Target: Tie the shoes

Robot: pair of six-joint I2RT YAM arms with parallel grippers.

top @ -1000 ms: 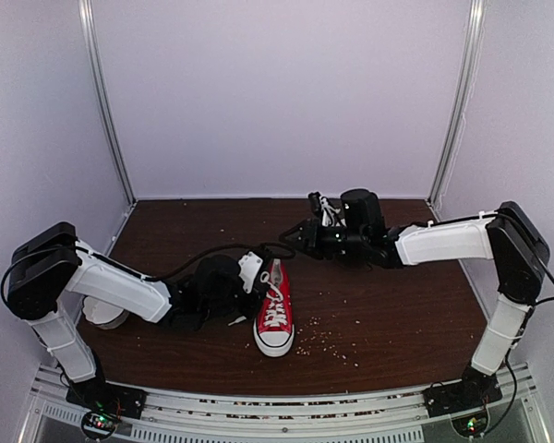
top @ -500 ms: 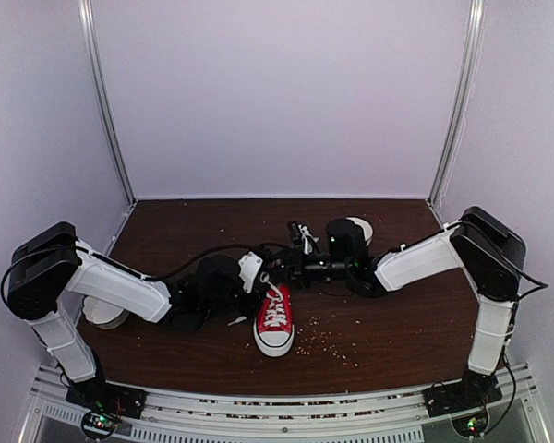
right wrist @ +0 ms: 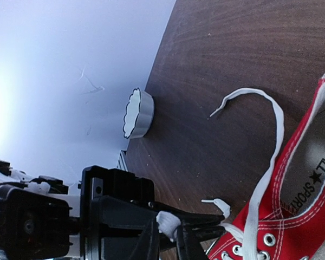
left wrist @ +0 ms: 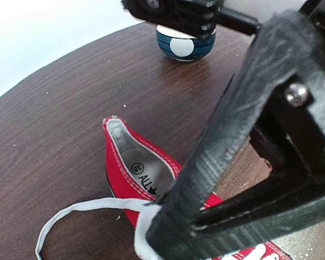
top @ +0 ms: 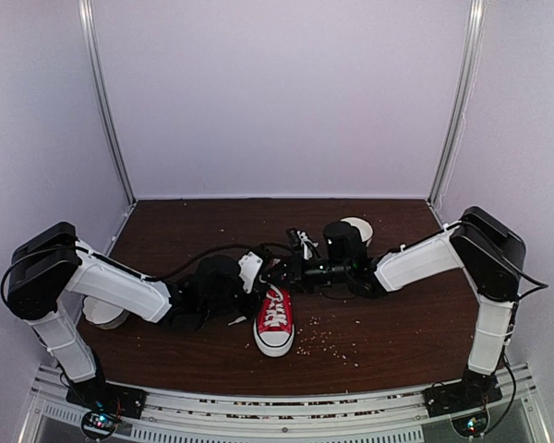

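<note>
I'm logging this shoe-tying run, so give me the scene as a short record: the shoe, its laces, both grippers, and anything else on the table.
shoe: red sneaker flat on the table, toe toward the arm bases
laces: white laces untied, one free end lying on the wood
left arm: left gripper shut, pinching a lace by the sneaker's opening
right arm: right gripper near the heel; open or shut unclear
other: blue bowl past the heel; white bowl near the left arm; crumbs scattered
</note>
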